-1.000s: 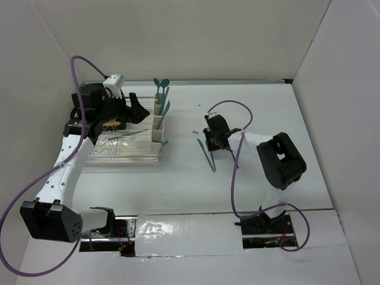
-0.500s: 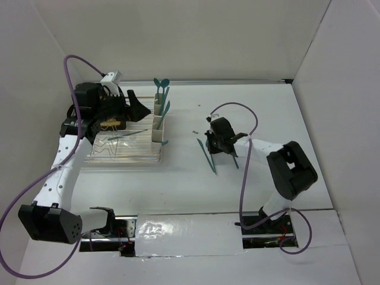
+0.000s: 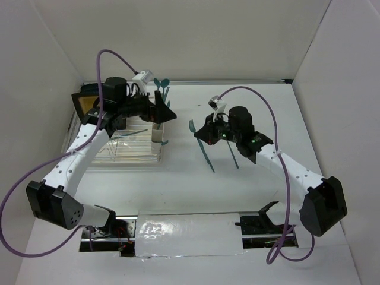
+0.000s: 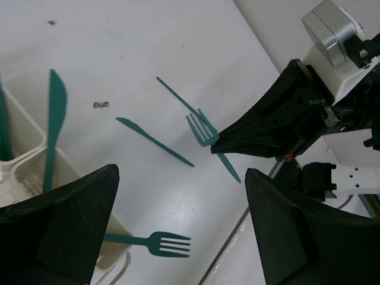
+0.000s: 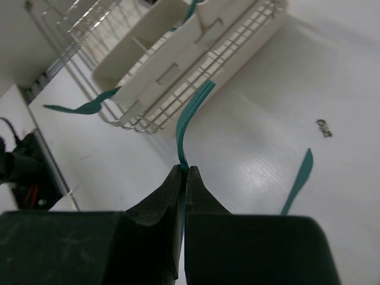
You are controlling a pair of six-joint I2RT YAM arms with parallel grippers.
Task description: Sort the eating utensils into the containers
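Right claw (image 5: 183, 173) pinches slim (teal plastic) fork (image 4: 200, 129).

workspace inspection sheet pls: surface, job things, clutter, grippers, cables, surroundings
surface: white table
job's things: teal fork in the right gripper; knife and a slim utensil lie on the table; more utensils stand in the cream containers
clutter: wire dish rack around the containers; small dark speck on the table
grippers: left gripper open, empty, hovering near the containers; right gripper shut on the teal fork's handle
cables: left arm's purple cable and right arm's purple cable loop in the air
surroundings: white walls on three sides
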